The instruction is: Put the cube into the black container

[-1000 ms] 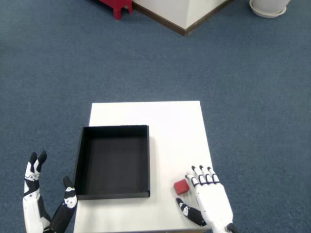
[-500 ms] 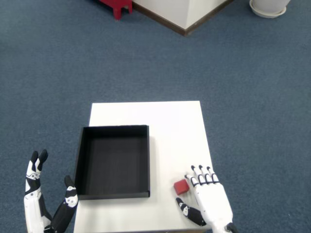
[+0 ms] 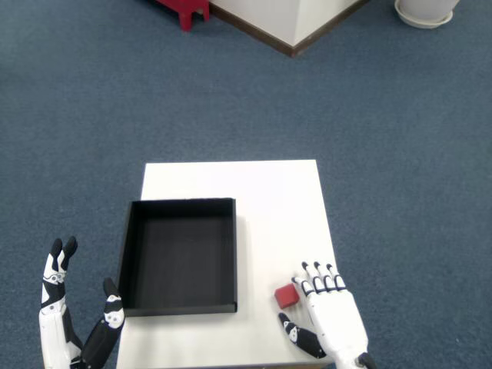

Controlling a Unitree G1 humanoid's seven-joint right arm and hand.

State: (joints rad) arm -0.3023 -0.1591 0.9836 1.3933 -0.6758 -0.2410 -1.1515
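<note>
A small red cube (image 3: 287,295) rests on the white table (image 3: 269,200) near its front right corner. My right hand (image 3: 327,315) lies just right of the cube, palm down, fingers apart and the thumb below the cube; the hand is open and the fingers touch or nearly touch the cube's right side. The black container (image 3: 179,255), an empty shallow square tray, sits on the table's left half, its right wall a short gap left of the cube.
My left hand (image 3: 65,319) hovers off the table's front left corner, fingers up. Blue carpet surrounds the table. A red object (image 3: 184,9), a white wall corner (image 3: 292,23) and a white round base (image 3: 424,11) stand far behind.
The left hand has barely moved. The right hand and the cube have not moved.
</note>
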